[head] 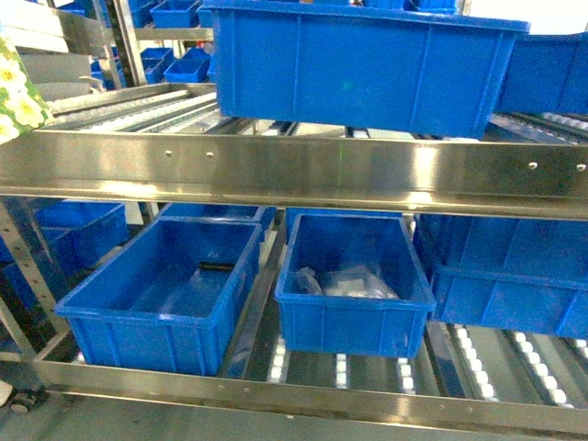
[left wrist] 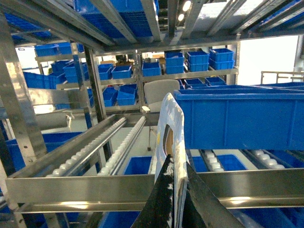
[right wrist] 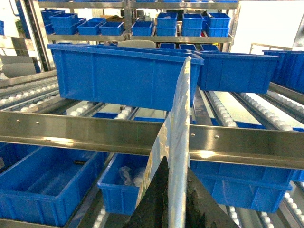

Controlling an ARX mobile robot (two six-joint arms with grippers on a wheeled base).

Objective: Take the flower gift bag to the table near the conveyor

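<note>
At the far left edge of the head view a corner of the flower gift bag (head: 16, 92) shows, with white and yellow blooms on green, held up level with the upper track of the conveyor (head: 294, 175). In the left wrist view the left gripper (left wrist: 175, 190) has its jaws clamped on the bag's lower edge; the bag stands upright and edge-on, its handle hole facing the camera, in front of the steel rail and beside a blue bin (left wrist: 237, 116). White rollers (left wrist: 95, 152) slope down to the left of it.

Across the middle of the head view, one large bin (head: 363, 60) sits on the upper track, and two bins rest below: the left one (head: 156, 294) holds a small dark item, the right one (head: 354, 294) holds clear plastic packets.

In the right wrist view the right gripper (right wrist: 173, 199) has its jaws clamped on a thin silvery sheet or bag (right wrist: 175, 142), upright and edge-on before the rail; what it is I cannot tell.
</note>
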